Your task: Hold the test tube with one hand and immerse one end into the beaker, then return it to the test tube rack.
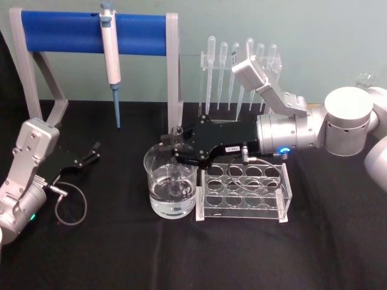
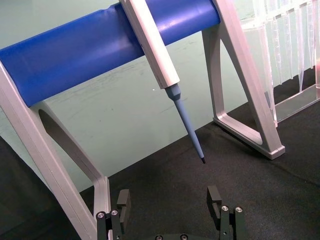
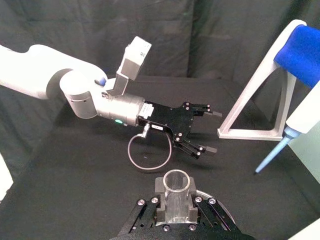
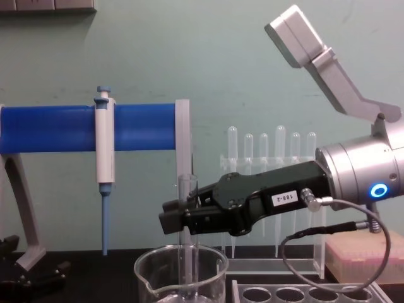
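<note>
The test tube (image 4: 187,192) stands upright, a clear glass tube, with my right gripper (image 4: 177,215) shut on its upper part. Its lower end reaches down inside the beaker (image 4: 180,276). In the head view the right gripper (image 1: 173,145) hangs over the beaker (image 1: 171,188), which holds clear liquid. The right wrist view looks down the test tube's open rim (image 3: 176,186) between the fingers (image 3: 161,207). My left gripper (image 1: 91,153) rests parked at the table's left, open and holding nothing, as also seen in its own view (image 2: 169,201).
A clear tube rack (image 1: 245,191) stands right beside the beaker. Behind it is a stand of plastic pipettes (image 1: 239,72). A white-and-blue pipettor (image 1: 110,60) hangs from a blue-barred frame (image 1: 60,33) at the back left.
</note>
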Controlling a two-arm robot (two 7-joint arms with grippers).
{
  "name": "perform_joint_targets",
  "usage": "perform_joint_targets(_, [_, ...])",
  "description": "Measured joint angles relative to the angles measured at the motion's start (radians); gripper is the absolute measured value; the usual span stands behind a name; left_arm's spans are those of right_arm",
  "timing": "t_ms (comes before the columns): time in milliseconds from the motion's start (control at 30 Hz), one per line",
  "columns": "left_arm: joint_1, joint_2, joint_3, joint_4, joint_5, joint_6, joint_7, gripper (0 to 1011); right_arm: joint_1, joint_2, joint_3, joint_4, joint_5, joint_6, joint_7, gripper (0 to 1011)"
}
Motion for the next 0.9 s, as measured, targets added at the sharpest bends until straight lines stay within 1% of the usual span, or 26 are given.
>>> perform_joint_targets(500, [0.0, 0.0, 0.0, 0.0, 0.0, 0.0, 0.0, 1000, -0.033, -0.01, 0.017, 0.006, -0.044, -0.018, -0.031, 225])
perform_joint_targets(900, [0.0, 0.0, 0.0, 0.0, 0.0, 0.0, 0.0, 1000, -0.054, -0.02, 0.028, 0.011, -0.061, -0.02, -0.043, 225])
